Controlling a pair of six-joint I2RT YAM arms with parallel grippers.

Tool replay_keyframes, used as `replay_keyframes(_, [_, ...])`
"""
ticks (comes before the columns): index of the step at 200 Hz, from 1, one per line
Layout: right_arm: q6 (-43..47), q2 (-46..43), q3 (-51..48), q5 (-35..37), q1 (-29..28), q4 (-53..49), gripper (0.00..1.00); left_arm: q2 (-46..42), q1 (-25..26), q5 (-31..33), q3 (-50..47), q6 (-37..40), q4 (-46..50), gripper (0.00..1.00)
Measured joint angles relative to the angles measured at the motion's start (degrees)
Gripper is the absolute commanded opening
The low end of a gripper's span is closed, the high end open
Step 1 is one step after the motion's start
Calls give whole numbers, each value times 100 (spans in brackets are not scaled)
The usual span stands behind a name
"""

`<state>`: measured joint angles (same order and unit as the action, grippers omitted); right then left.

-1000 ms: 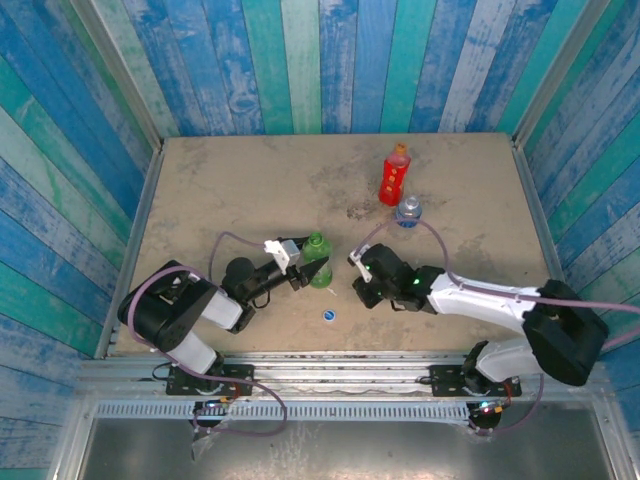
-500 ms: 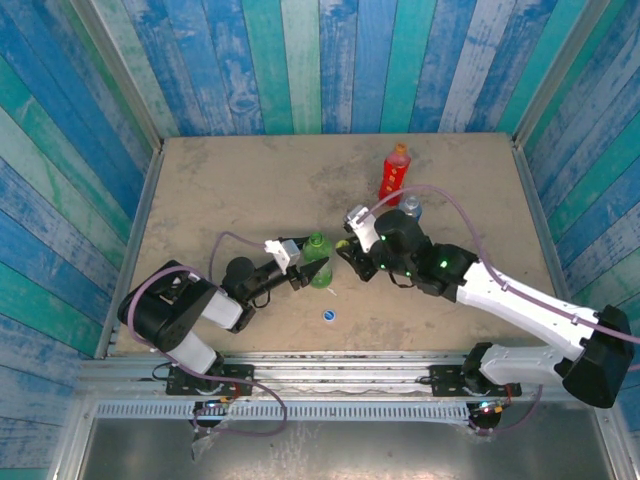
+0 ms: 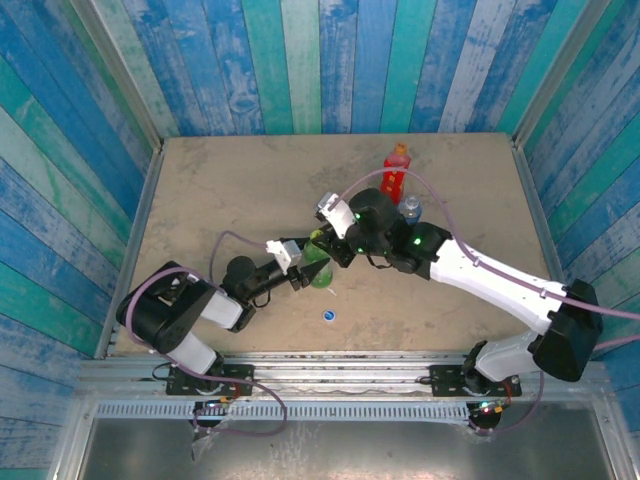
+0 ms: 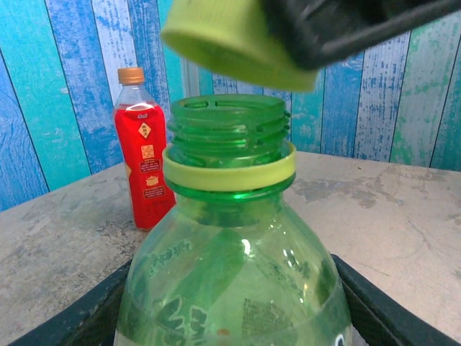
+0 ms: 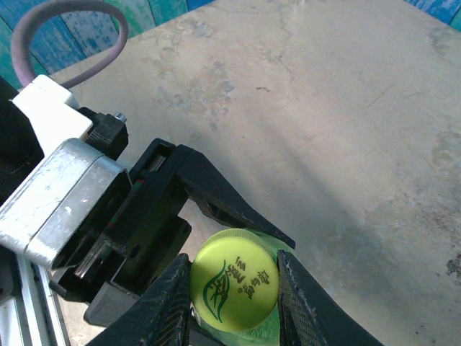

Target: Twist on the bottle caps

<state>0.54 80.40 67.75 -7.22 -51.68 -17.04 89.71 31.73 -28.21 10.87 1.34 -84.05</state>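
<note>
My left gripper [image 3: 312, 270] is shut on the body of the tall green bottle [image 4: 230, 252], which stands upright with its threaded neck [image 4: 229, 122] uncovered. Just above that neck hangs the yellow-green cap [image 5: 234, 288], slightly tilted and apart from the threads, with my right gripper [image 5: 235, 290] shut on it. In the top view the right gripper [image 3: 332, 247] is over the green bottle [image 3: 320, 268]. A blue cap [image 3: 329, 316] lies loose on the table in front of it. The red bottle [image 3: 396, 175] stands at the back with an orange cap [image 4: 130, 75] on it.
A short clear bottle [image 3: 409, 208] stands just in front of the red one, close behind my right arm. The sandy table [image 3: 230, 190] is fenced by blue-green plank walls [image 3: 300, 60]. A purple cable [image 5: 65, 43] loops over the left gripper's body.
My right arm has swung left from beside the green bottle to above its neck, carrying the yellow-green cap. The left gripper and the bottle have stayed put.
</note>
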Motion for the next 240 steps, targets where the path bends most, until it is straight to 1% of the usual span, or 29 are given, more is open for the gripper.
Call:
replay_keyframes(59, [131,140,105,162,-2,-127,32,-17,0,0,2,11,42,63])
replay_keyframes(106, [197,328,474,186,-11,-586,33,-22,0,-2,7,13,70,63])
replay_keyframes(146, [212,654,1032,188,-11,-1209,33,-66,-2,4,11,13,140,63])
replay_keyframes(240, [273,999,1705,463,-79,-2028,34,-74,-2,-17,44,20,195,64])
